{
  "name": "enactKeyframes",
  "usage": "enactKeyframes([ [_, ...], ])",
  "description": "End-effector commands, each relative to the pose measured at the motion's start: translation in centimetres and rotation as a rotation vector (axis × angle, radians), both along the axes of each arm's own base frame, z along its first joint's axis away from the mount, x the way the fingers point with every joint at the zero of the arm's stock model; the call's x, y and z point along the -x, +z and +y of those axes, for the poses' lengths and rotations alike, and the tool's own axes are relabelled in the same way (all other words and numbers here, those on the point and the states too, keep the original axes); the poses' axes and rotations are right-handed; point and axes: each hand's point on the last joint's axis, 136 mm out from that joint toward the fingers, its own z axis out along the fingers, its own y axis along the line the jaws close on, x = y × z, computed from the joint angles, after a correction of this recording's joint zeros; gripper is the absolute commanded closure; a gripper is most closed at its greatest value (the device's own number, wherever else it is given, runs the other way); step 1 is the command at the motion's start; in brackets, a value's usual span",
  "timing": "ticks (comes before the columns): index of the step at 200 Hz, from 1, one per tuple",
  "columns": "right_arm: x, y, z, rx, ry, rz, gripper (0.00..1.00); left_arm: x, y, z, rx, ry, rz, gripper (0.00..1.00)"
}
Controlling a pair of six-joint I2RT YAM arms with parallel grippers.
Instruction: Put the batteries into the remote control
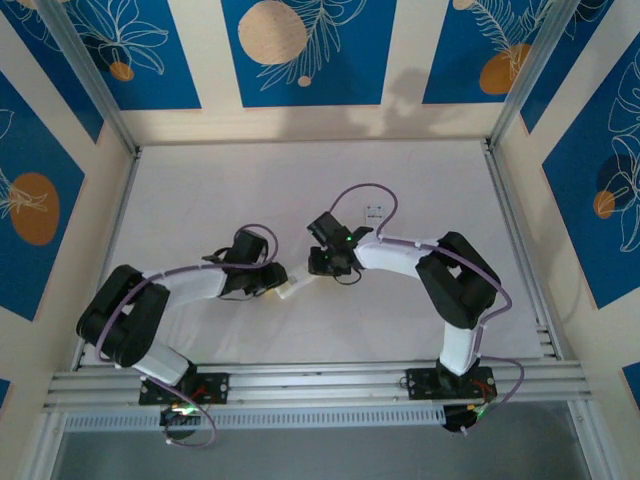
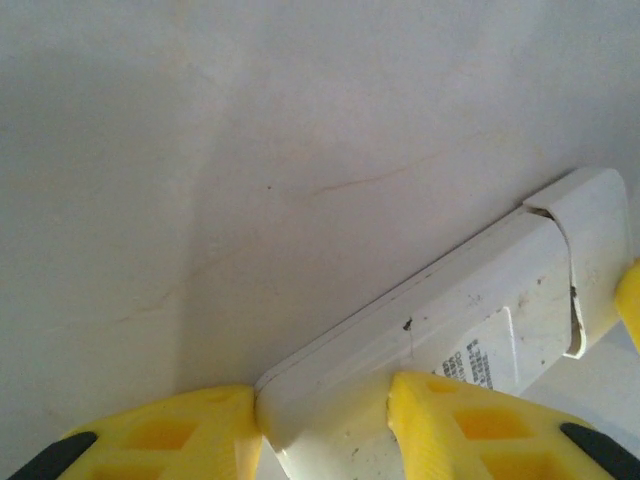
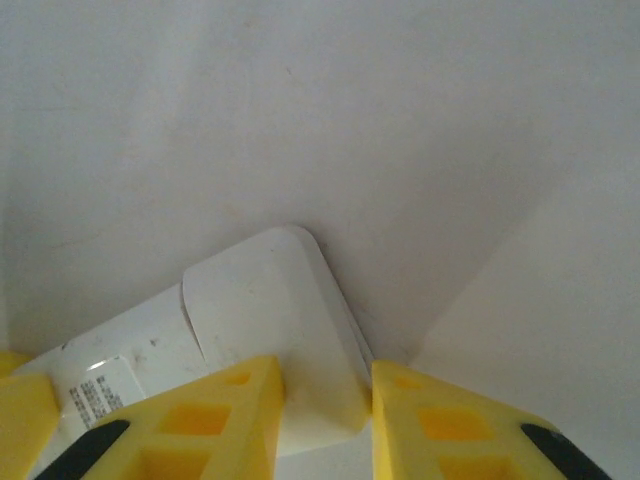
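**Both claws on the remote control, at the middle of the table**

Top external view: you see the two arms bent inward, so that they meet a little before the centre of the white table (image 1: 200,190). The left gripper (image 1: 272,280) and the right gripper (image 1: 322,265) face each other. The white remote control (image 1: 297,286) bridges the short space between them, one end at each claw. Farther back and to the right, well apart from the arms, a small white item (image 1: 375,212) with dark marks lies on the table. It is too small to tell what it is.

Left wrist view: the left gripper (image 2: 322,390) is closed narrow on the near end of the remote control (image 2: 470,310). Its yellow fingers (image 2: 170,440) stand one at each long side and touch the body. The remote lies with its back up. You can read that there is a printed label (image 2: 480,362), but not the words. At the far end the cover (image 2: 590,240) sits a little out of line with the body, with a thin gap along its edge. At the right border one yellow finger (image 2: 630,300) of the right gripper reaches this end.

Right wrist view: the right gripper (image 3: 327,368) is also narrow. One finger is over the cover and the other at its rounded end, so it does not hold the remote there. The label (image 3: 95,395) shows at the lower left, just beside a yellow finger (image 3: 18,410) of the left gripper
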Motion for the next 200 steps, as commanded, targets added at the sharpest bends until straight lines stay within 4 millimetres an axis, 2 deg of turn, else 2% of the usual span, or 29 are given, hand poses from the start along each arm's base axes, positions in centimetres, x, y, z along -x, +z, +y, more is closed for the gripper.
enactKeyframes([
  [1,13.6,-3.5,-4.8,0.159,0.067,0.532,0.69,-2.6,-4.6,-3.7,-0.006,-0.089,-0.122,0.63],
  [32,12.6,-1.4,-5.7,0.156,0.033,0.472,0.69,-3.8,-4.5,-3.4,-0.037,-0.094,-0.137,0.63],
  [66,10.9,0.9,-5.4,0.085,0.036,0.42,0.68,-4.4,-3.4,-3.4,-0.045,-0.125,-0.175,0.62],
  [92,8.8,4.3,-5.8,0.065,0.04,0.312,0.65,-4.8,-2.1,-2.7,-0.094,-0.147,-0.21,0.56],
  [114,6.2,5.9,-6.5,0.026,0.053,0.229,0.6,-5.1,-0.8,-2.2,-0.136,-0.175,-0.239,0.5],
  [157,1.4,6.7,-5.5,-0.075,0.096,0.14,0.59,-5.1,1.2,-2.7,-0.098,-0.189,-0.258,0.46],
  [200,-1.6,4.9,-3.1,-0.082,0.163,0.131,0.66,-4.6,1.2,-2.9,-0.049,-0.152,-0.243,0.46],
])
